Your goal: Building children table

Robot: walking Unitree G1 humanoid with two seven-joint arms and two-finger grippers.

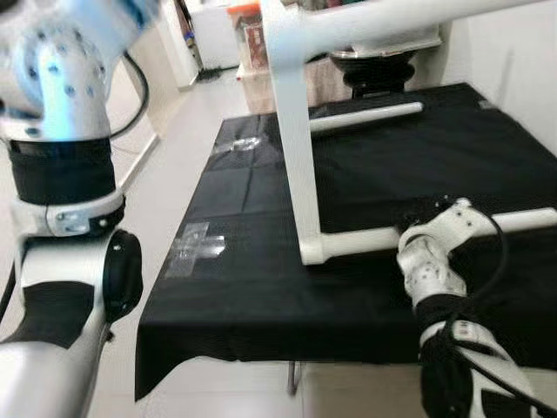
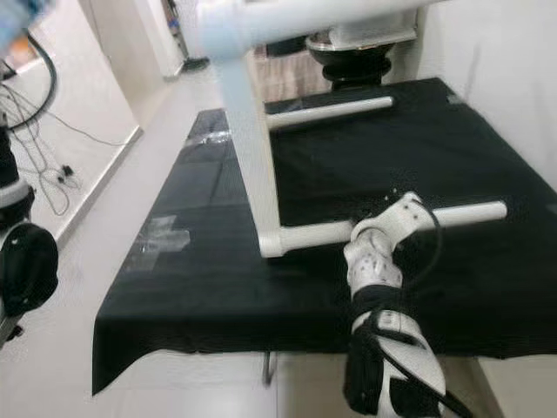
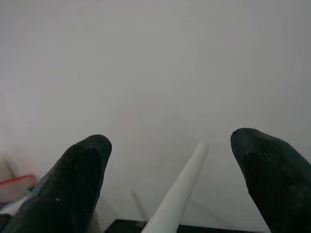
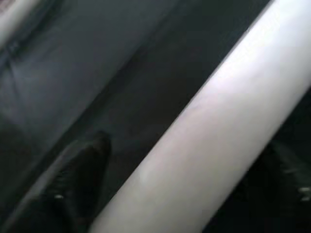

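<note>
A white table stands on the black-covered table [image 1: 252,305]. Its upright tabletop [image 1: 294,148] rises to a top leg [image 1: 365,24], and a lower bar [image 1: 357,244] lies on the cloth. Another white leg [image 1: 365,117] lies further back. My right gripper [image 1: 425,215] sits at the lower bar, mostly hidden behind its wrist. In the right wrist view the white bar [image 4: 209,136] runs between the black fingers [image 4: 77,179], which are open around it. My left gripper [image 3: 170,150] is raised high and open, and a white tube [image 3: 177,199] shows beyond its fingers.
Two clear tape patches [image 1: 196,246] [image 1: 239,144] stick to the cloth near the table's left edge. Boxes [image 1: 252,48] and a black round object [image 1: 383,70] stand behind the table. Cables [image 2: 52,174] lie on the floor at left. A wall is close on the right.
</note>
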